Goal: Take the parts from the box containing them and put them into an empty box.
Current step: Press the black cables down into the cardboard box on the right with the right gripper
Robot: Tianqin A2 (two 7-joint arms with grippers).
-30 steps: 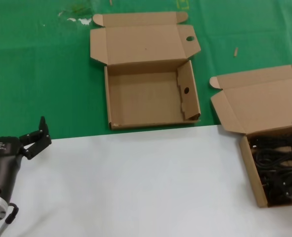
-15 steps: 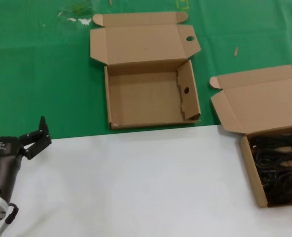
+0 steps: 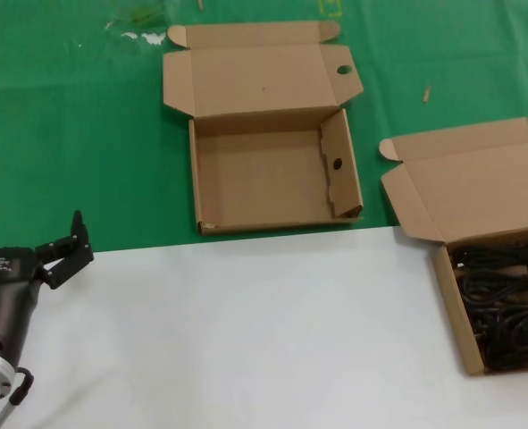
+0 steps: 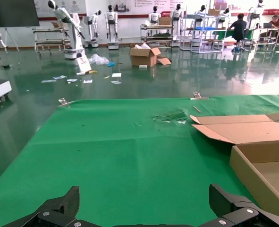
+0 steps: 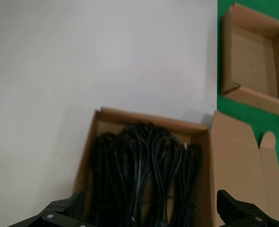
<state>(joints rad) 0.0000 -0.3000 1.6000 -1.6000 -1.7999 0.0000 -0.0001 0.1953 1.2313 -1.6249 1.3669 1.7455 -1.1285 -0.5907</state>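
Note:
The empty box (image 3: pixel 272 179), with a round hole in one lid tab, lies open on the green mat at the middle back. It also shows in the left wrist view (image 4: pixel 259 165) and the right wrist view (image 5: pixel 252 56). The box containing the parts (image 3: pixel 451 304) lies open at the right edge of the table, with several black cable bundles (image 3: pixel 505 308) in it. My right gripper (image 5: pixel 149 198) is open and empty, above the cable bundles (image 5: pixel 148 161); it is out of the head view. My left gripper (image 3: pixel 62 246) is open and empty at the near left.
The front of the table is white (image 3: pixel 246 331) and the back is a green mat (image 3: pixel 85 134). The full box's lid (image 3: pixel 469 183) lies folded back onto the mat. Small scraps lie at the mat's far edge (image 3: pixel 143 36).
The dark tip of my right gripper at the right edge of the head view has gone out of sight. The left arm and both boxes have not moved.

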